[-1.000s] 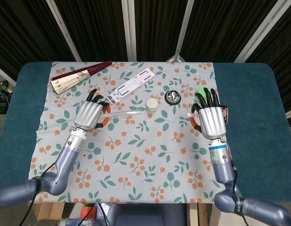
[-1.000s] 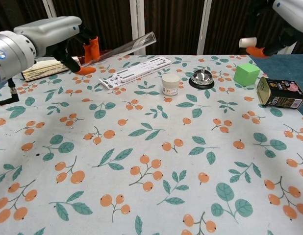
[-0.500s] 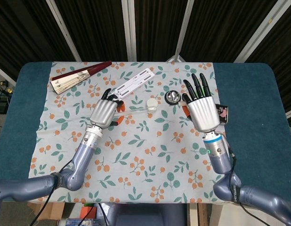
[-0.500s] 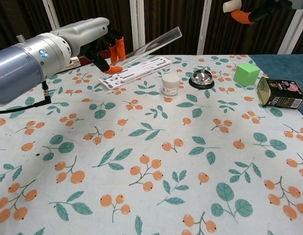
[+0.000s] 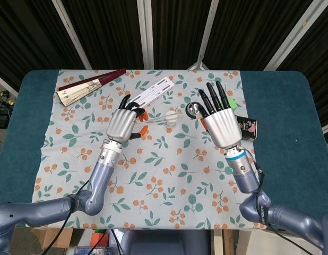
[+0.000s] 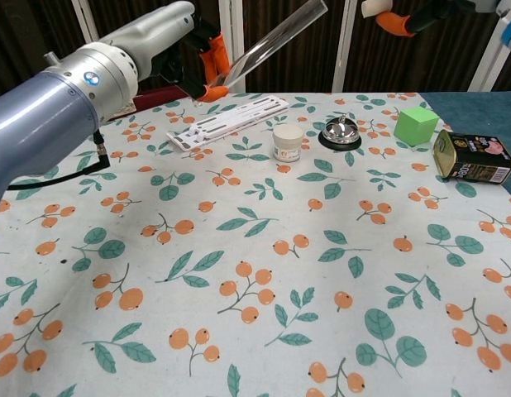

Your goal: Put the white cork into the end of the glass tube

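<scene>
the left hand (image 5: 121, 122) is raised above the floral cloth (image 6: 264, 273), its orange-tipped fingers (image 6: 214, 64) clamped on the lower part of the glass tube (image 6: 276, 40). the tube slants up and away from those fingers toward the right hand, its open end high in the chest view and well clear of the table. in the head view the tube (image 5: 163, 118) runs out from the fingers across the small white jar (image 6: 288, 142), which stands on the cloth below it.

the right hand (image 5: 221, 124) is also lifted, back toward the head camera, with its dark fingers (image 5: 213, 97) stretched out and slightly apart. in the chest view its thumb and part of its wrist show at the top right, an orange tip pinching the white cork (image 6: 372, 8). the cork is apart from the tube's open end, off to that end's right.

below and beyond the right fingers sit a silver bell (image 6: 341, 131), a green cube (image 6: 416, 126) and a tin can (image 6: 472, 157) lying on its side. past the left fingers lie a white perforated strip (image 6: 231, 121) and, farther back, a folded fan (image 5: 89, 86).
</scene>
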`<state>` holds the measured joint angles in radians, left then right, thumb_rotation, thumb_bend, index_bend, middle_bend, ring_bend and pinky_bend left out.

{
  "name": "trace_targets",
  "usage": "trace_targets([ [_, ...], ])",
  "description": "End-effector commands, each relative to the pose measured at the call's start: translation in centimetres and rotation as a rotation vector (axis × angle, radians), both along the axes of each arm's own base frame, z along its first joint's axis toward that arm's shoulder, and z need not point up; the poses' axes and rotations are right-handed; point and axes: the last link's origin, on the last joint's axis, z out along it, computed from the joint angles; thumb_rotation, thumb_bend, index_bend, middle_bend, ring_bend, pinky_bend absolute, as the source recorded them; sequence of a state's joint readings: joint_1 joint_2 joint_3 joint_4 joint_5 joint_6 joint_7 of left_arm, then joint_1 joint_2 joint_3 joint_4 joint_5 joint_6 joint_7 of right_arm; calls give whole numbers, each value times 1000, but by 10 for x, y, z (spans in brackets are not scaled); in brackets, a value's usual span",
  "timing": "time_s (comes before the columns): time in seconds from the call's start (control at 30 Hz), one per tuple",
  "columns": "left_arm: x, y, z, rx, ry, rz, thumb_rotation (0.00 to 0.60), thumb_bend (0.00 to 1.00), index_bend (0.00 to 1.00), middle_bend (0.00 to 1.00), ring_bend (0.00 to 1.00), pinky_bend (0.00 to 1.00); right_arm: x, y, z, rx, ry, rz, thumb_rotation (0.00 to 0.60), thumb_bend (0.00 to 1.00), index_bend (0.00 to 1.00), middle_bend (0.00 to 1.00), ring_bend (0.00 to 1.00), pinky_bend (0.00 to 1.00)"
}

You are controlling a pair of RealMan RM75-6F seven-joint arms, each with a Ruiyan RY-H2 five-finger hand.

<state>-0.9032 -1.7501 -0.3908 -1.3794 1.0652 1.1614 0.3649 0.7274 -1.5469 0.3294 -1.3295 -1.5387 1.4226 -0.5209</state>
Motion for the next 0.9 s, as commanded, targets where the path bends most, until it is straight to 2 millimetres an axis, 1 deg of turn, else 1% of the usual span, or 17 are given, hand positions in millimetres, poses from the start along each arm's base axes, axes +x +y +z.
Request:
trace_targets([
  [0.03,0,-1,-1,-6,3,2,600,542,697,752,252,0,1,0,-1,-4,5,6,600,362,750,242,0,0],
  [0.37,1,-6,-4,-23,6,30,600,542,699,754,252,0,7,1,-3,-26,12,16,600,362,757,246,0,0],
  [0.6,6,-11,-5,-41,-5,39,600,542,700,755,252,0,9,3,-7,-21,15,14,600,362,759,246,0,0],
  [0.9,9,-13,-8,-59,-18,55,600,542,701,756,253,0,12,4,-9,-21,15,11,600,362,764,246,0,0],
])
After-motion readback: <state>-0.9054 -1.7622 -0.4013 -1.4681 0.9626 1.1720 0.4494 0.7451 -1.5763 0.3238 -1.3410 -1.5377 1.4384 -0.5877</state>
